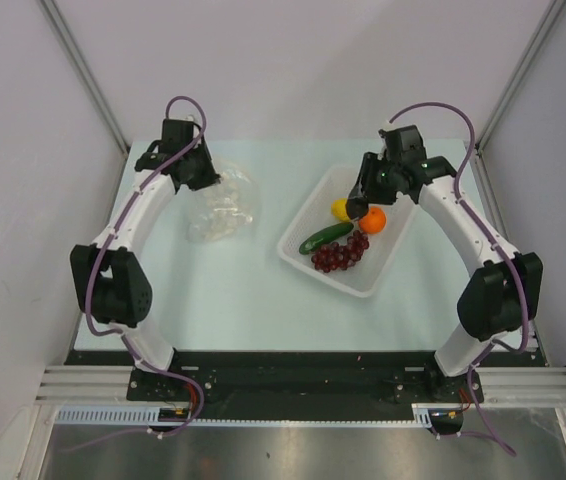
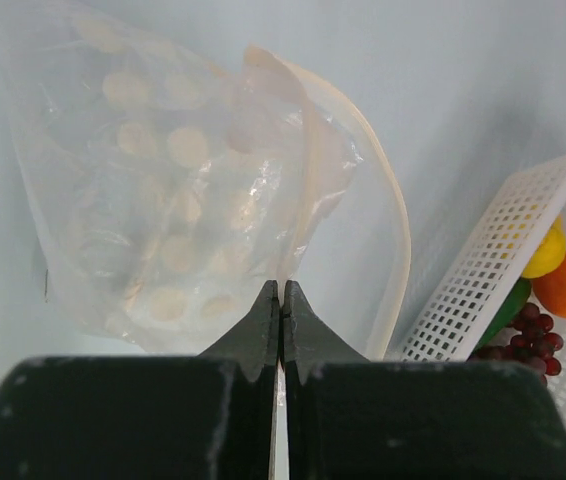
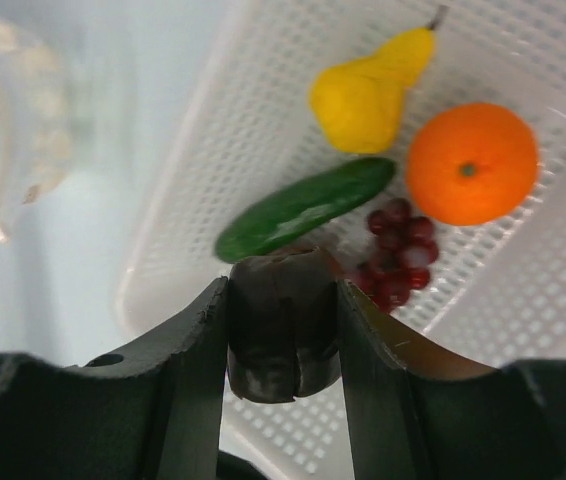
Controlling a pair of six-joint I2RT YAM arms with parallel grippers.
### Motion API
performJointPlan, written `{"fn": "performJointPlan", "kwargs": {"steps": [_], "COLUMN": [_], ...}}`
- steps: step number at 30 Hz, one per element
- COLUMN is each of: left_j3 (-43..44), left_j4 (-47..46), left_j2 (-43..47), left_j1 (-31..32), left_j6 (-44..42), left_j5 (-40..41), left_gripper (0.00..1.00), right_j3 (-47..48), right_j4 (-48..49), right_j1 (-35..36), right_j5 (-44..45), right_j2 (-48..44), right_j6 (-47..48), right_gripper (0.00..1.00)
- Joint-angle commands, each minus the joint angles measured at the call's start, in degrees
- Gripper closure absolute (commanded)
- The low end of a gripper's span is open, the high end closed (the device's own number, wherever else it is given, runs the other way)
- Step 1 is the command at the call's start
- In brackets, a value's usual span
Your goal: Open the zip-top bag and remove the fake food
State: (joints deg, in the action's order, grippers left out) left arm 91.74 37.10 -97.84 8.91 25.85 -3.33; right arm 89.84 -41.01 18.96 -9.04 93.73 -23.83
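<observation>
The clear zip-top bag hangs crumpled over the back left of the table, and my left gripper is shut on its thin edge. In the white basket lie a green cucumber, a yellow pear, an orange ball and a dark red grape bunch. Over the basket's far end, my right gripper is shut on a small dark round fruit. The bag looks empty of food in the left wrist view.
The perforated white basket stands just right of the bag, angled on the pale table. Grey walls with metal rails close in the left, right and back. Both arm bases sit at the near edge.
</observation>
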Motion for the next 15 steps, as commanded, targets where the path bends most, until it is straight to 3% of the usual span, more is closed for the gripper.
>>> {"fn": "performJointPlan", "kwargs": {"steps": [1, 6, 15], "left_j3": [2.6, 1.9, 1.0], "left_j4": [0.5, 0.0, -1.1], "left_j2": [-2.2, -2.7, 0.3], "left_j1": [-0.2, -0.1, -0.1], "left_j6": [-0.7, -0.7, -1.1], "left_j5": [-2.5, -3.9, -6.2], "left_gripper": [1.0, 0.96, 0.68], "right_j3": [0.4, 1.2, 5.7], "right_j4": [-2.7, -5.4, -9.9], "right_j1": [-3.5, -4.6, -5.4], "right_j5": [3.6, 12.2, 18.9], "right_j2": [2.3, 5.6, 10.0], "right_j6": [5.1, 8.6, 10.7], "right_gripper": [0.79, 0.77, 0.74]}}
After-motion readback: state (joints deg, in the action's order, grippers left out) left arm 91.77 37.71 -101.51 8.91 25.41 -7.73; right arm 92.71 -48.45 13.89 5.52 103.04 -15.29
